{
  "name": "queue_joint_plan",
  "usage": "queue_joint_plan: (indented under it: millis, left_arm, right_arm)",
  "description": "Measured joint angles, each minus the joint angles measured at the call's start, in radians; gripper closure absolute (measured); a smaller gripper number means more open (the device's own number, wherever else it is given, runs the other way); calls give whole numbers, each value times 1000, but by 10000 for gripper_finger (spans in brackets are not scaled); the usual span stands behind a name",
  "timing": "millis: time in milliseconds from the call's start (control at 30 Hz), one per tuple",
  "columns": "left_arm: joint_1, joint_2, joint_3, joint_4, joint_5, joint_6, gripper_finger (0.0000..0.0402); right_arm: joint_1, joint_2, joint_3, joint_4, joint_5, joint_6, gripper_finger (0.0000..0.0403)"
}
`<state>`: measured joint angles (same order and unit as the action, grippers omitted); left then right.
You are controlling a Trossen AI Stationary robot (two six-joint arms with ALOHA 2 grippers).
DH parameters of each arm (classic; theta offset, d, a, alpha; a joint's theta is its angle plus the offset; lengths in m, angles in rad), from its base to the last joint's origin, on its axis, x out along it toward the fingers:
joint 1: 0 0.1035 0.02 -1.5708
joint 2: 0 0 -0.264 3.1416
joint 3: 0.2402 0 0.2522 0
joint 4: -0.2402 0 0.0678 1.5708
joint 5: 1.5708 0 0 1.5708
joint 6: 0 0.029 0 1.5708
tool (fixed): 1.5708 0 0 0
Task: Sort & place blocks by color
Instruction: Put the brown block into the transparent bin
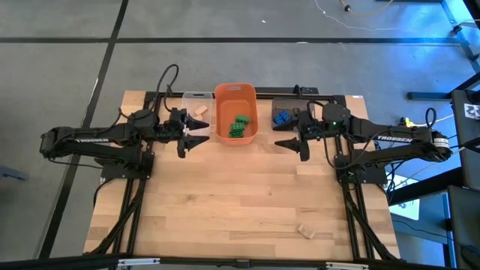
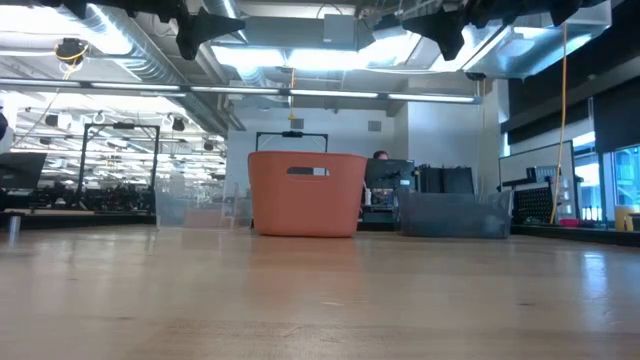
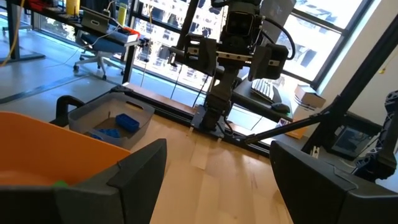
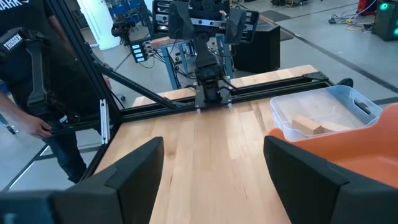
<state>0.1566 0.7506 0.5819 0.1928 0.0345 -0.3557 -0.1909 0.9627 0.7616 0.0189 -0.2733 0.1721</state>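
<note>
Inside orange bin (image 1: 223, 112), green blocks (image 1: 239, 126), blue blocks (image 1: 281, 118) in grey bin (image 1: 288, 103)

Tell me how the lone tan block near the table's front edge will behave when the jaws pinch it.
The tan block looks small and boxy, so probably rigid and light. It lies flat on the wooden table, unlikely to roll. Being so small, it might skid or twist if pinched off-centre.
</note>
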Motion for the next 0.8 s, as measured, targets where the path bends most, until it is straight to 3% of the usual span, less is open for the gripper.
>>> queue_joint_plan:
  millis: [800]
  left_arm:
    - [0,0,0,-3,27,130,124]
  right_arm:
    - [0,0,-1,-1,0,-77,127]
